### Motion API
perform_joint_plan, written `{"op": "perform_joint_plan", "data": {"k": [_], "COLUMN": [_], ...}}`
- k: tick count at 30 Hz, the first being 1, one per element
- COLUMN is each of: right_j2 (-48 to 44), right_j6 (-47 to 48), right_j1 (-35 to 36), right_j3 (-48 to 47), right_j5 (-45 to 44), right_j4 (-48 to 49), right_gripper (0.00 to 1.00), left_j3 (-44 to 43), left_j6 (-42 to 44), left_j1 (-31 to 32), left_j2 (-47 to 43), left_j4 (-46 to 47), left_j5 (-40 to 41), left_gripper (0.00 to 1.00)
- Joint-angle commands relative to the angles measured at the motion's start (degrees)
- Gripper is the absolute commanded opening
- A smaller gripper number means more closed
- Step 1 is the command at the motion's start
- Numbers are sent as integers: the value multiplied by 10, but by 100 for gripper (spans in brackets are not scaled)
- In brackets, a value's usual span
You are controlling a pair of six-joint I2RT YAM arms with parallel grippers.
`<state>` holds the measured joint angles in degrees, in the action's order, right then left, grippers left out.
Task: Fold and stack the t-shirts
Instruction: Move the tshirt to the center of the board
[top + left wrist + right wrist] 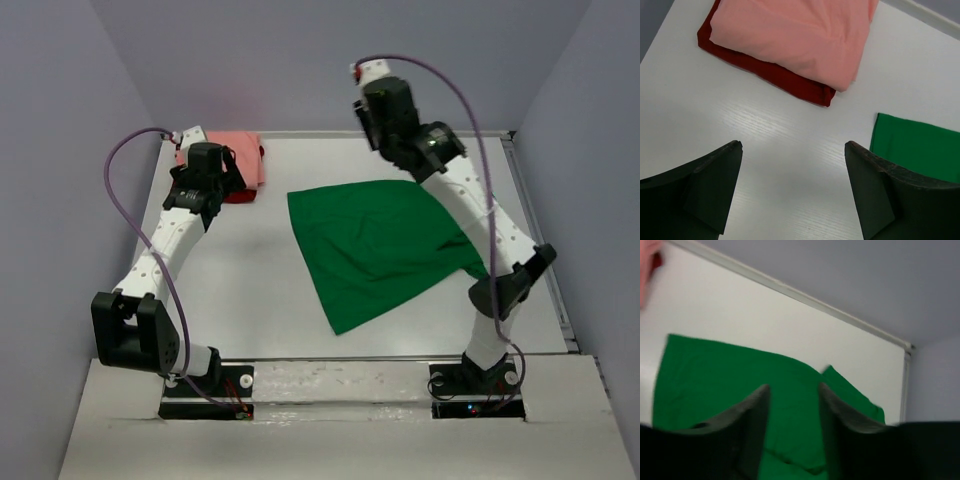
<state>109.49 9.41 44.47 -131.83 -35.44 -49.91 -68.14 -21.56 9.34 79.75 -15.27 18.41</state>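
Handling: soft, limp, light cotton, likely to sag; best pinched at corner or hem. Location: green t-shirt (385, 250) flat, askew, mid-right of bench (250, 290); salmon pink t-shirt (790, 35) folded atop dark red t-shirt (771, 75), far-left corner. Left hand (792, 147) apart, empty, near stack. Right hand (793, 387) apart, empty, above green.

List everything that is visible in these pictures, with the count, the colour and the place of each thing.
green t-shirt: one, bright green, lying spread on the right half of the table
pink t-shirt: one, salmon pink, folded, on top of the dark red one at the far left corner
dark red t-shirt: one, dark red, folded, under the pink one
table: one, white
left gripper: one, black, open, above bare table near the stack
right gripper: one, black, open, raised above the green t-shirt
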Motion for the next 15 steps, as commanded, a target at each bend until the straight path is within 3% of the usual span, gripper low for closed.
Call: {"op": "perform_joint_plan", "data": {"k": [1, 4, 5, 6, 9, 15], "right_j2": [-81, -158, -168, -176, -209, -285], "right_j6": [-86, -132, -141, -149, -169, -257], "right_j1": [-179, -275, -295, -308, -316, -316], "right_j3": [115, 240, 263, 298, 347, 523], "right_j5": [19, 105, 122, 135, 142, 176], "right_j4": [18, 81, 87, 89, 99, 146], "right_gripper": [26, 0, 0, 0, 0, 0], "left_j3": [-2, -21, -25, -30, -31, 14], "left_j6": [26, 29, 28, 26, -1, -39], "left_j1": [38, 131, 148, 162, 211, 350], "left_j2": [-21, -28, -27, -25, -18, 31], "left_j4": [14, -8, -14, -19, -27, -3], "left_j5": [-10, 9, 6, -2, -39, -51], "left_gripper": [90, 85, 78, 49, 0, 0]}}
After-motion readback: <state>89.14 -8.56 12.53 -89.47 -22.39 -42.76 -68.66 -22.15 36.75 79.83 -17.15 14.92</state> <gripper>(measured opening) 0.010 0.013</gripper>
